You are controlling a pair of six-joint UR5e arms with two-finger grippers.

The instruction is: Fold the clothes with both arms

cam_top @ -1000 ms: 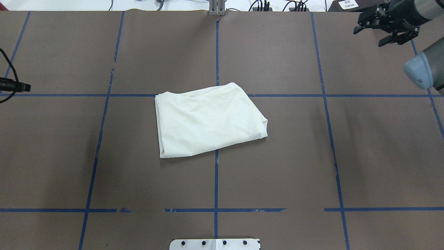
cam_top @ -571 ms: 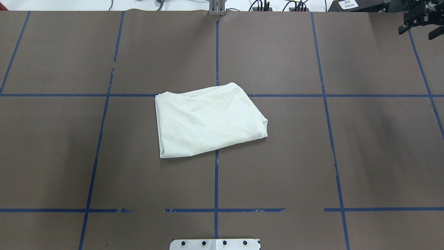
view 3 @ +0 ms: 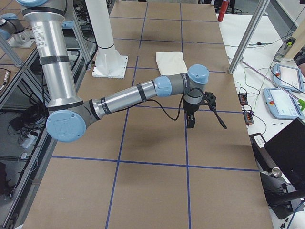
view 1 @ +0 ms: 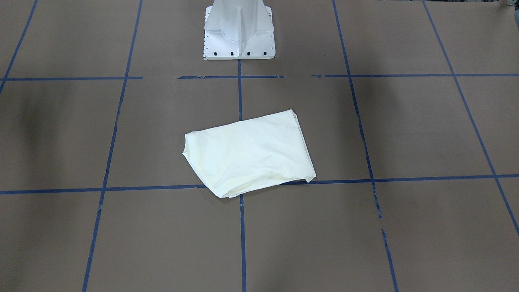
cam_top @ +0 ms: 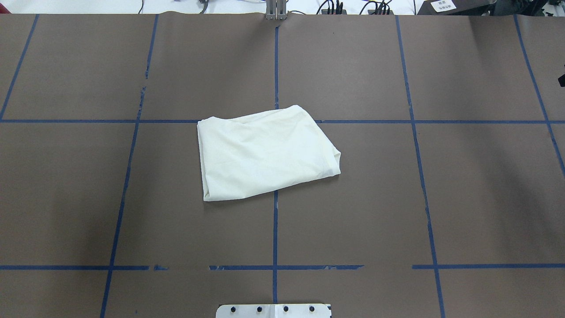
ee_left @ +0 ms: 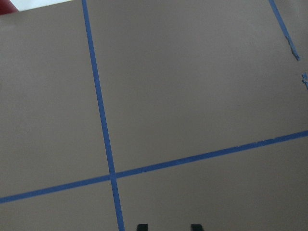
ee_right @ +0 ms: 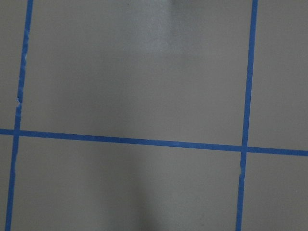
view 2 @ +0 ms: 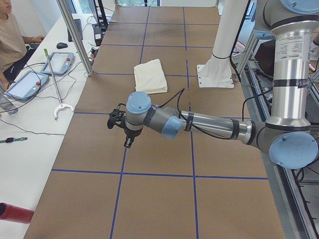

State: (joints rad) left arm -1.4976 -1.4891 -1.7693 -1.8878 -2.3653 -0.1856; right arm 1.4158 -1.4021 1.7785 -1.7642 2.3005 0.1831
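Note:
The cream shirt (cam_top: 265,152) lies folded into a compact, slightly skewed rectangle at the middle of the table. Its print and lettering are hidden. It also shows in the front view (view 1: 249,156) and small in both side views (view 2: 150,76) (view 3: 171,62). My left gripper (view 2: 132,141) hangs over bare table far to the shirt's left. The left wrist view shows its two fingertips (ee_left: 142,226) apart with nothing between them. My right gripper (view 3: 200,110) hangs over bare table far to the shirt's right. It is open.
The white pedestal base (view 1: 239,28) stands at the robot's side of the table. Blue tape lines (cam_top: 275,66) grid the brown table cover. Beyond the far edge are posts, cables, tablets (view 2: 27,84) and a seated person (view 2: 12,35).
Both arms have swung outward and left the overhead view. The right gripper went off past the right edge, the left past the left edge. The shirt has not moved.

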